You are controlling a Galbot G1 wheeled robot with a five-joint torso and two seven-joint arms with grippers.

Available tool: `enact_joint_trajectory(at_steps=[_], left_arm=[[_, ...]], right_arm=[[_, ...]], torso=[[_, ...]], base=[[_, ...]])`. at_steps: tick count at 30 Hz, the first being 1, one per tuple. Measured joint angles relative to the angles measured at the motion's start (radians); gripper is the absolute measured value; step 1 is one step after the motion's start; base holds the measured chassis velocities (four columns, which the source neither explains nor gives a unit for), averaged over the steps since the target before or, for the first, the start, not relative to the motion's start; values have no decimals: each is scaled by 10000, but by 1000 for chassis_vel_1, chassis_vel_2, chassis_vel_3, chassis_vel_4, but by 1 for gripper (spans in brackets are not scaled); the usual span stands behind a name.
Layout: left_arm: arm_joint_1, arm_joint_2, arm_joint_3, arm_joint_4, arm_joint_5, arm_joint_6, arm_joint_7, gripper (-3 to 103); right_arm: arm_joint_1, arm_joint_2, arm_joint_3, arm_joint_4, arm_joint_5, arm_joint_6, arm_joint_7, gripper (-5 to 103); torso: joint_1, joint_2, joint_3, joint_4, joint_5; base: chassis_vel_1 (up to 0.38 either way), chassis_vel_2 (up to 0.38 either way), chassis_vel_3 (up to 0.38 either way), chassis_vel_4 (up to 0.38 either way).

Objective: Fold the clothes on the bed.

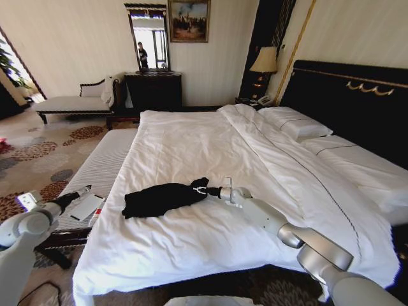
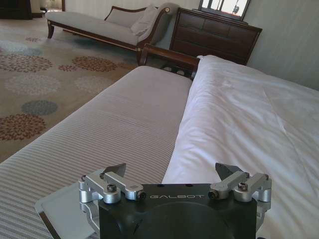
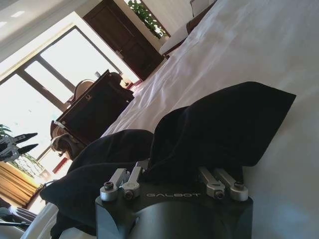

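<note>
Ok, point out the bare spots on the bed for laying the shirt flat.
Bare duvet lies between the T-shirt and the pillows, and along the near edge. Crowded spot: the right gripper at the shirt.

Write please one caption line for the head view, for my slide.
Right claw grips the edge of the black T-shirt on the white bed; left claw waits open beside the mattress.

Large bed [image 1: 191, 146] with white duvet [image 1: 210, 217] filling the centre of the frame, two white pillows [image 1: 299, 124] at upper right against the dark headboard [image 1: 357, 102], and a crumpled black T-shirt [image 1: 162, 197] lying lower centre-left.
</note>
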Motion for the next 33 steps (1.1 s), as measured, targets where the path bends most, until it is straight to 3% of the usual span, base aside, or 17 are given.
enact_joint_trajectory(at_steps=[7,9,17,23,26,28,29,33], left_arm=[[-124,-39,145,146,150,-95,47,100],[-148,-39,165,166,159,-100,53,100],[-583,-7,489,297,195,-129,86,100],[-707,-72,634,331,282,-146,112,100],[-714,-139,683,274,372,-151,117,100],[-702,-130,613,160,335,-151,116,100],[-702,-130,613,160,335,-151,116,100],[-747,-21,198,-216,303,-131,-195,100]], right_arm=[[-325,-572,411,334,215,301,390,8],[-338,-728,474,387,285,313,458,8],[-550,-2474,1041,1106,643,310,686,5],[-530,-2702,1098,1320,955,410,1194,5],[-406,-2472,967,1641,1246,719,2073,5],[-289,-2215,655,2128,1385,1057,3088,5],[-289,-2215,655,2128,1385,1057,3088,5],[-31,-1840,-153,3522,1691,1601,5528,5]], torso=[[0,0,0,3,3],[0,0,0,3,3],[0,0,0,-7,3],[0,0,0,-5,2],[0,0,0,0,-1],[0,0,0,-1,-3],[0,0,0,-1,-3],[0,0,0,3,-1]], base=[[0,0,0,0],[0,0,0,0],[0,0,0,0],[0,0,0,0],[0,0,0,0],[0,0,0,0],[0,0,0,0],[0,0,0,0]])
